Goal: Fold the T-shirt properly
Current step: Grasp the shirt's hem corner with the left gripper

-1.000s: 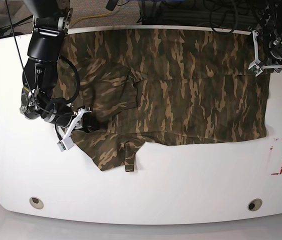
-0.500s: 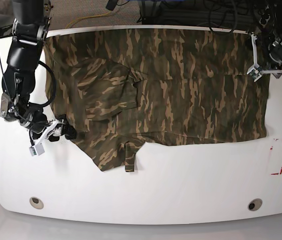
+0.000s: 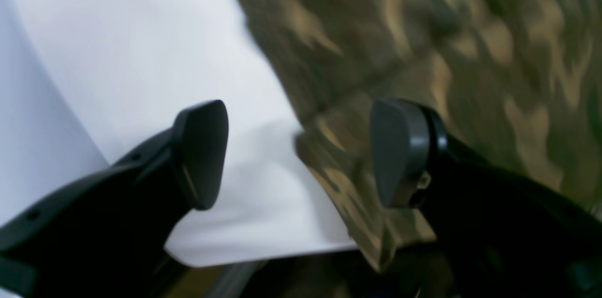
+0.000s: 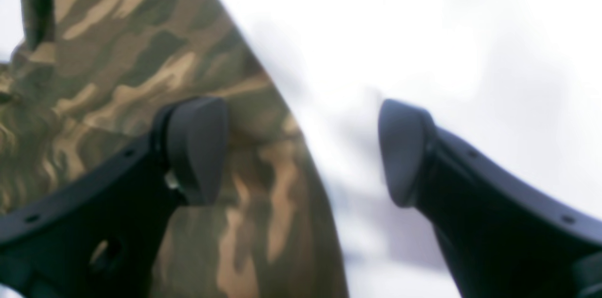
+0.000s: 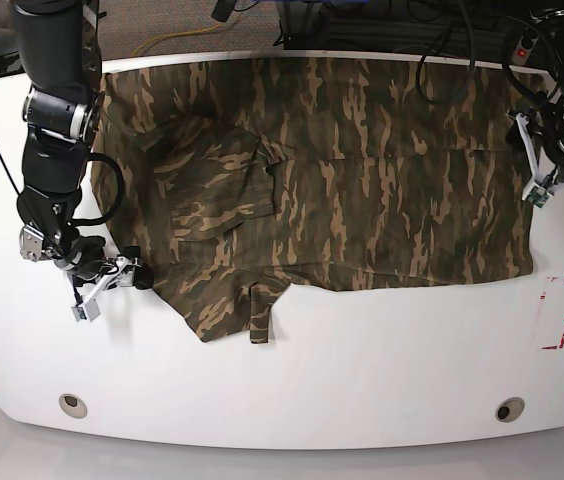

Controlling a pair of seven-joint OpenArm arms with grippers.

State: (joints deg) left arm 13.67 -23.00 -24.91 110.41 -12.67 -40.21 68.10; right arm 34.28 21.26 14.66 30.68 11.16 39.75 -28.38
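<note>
Base view: soft camouflage-print T-shirt spread flat across white round-cornered table, one sleeve folded inward. Right gripper just beside shirt's edge.

Left wrist view: left gripper spread wide, nothing between pads, above shirt corner; blurred.

Right wrist view: jaws apart, empty, apparently straddling cloth edge.

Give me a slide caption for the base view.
Camouflage T-shirt spread partly folded on white table, open right gripper and left gripper at its opposite edges.
</note>
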